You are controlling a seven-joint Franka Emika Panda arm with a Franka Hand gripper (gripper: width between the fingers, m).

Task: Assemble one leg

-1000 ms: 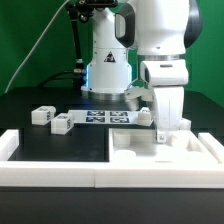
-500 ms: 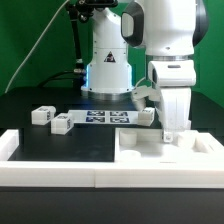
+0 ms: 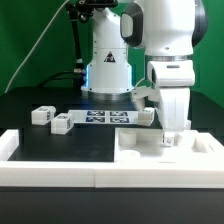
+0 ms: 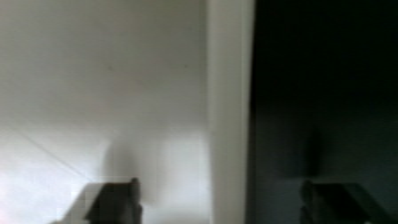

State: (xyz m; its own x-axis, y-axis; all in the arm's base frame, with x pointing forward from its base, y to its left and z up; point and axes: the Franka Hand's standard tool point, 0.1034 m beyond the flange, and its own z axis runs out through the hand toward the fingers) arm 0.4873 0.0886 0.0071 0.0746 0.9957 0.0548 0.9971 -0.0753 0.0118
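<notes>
Two small white legs with black-and-white tags, one (image 3: 42, 115) and another (image 3: 61, 123), lie at the exterior view's left. A third leg (image 3: 147, 115) stands just behind the arm. The large white tray-like piece (image 3: 135, 158) lies at the front right. My gripper (image 3: 172, 138) is lowered onto its far side. In the wrist view the fingers (image 4: 116, 203) stand wide apart, with the tray's white wall (image 4: 228, 110) running between them and dark table on one side. The gripper is open and holds nothing.
The marker board (image 3: 105, 117) lies flat in front of the robot base. A low white wall (image 3: 50, 168) runs along the table's front and turns back at the left corner (image 3: 10, 142). The tray sits against this wall.
The gripper and the white tray-like piece have both shifted toward the exterior view's right over the last second. Little has changed in the last half second. The legs have not moved.
</notes>
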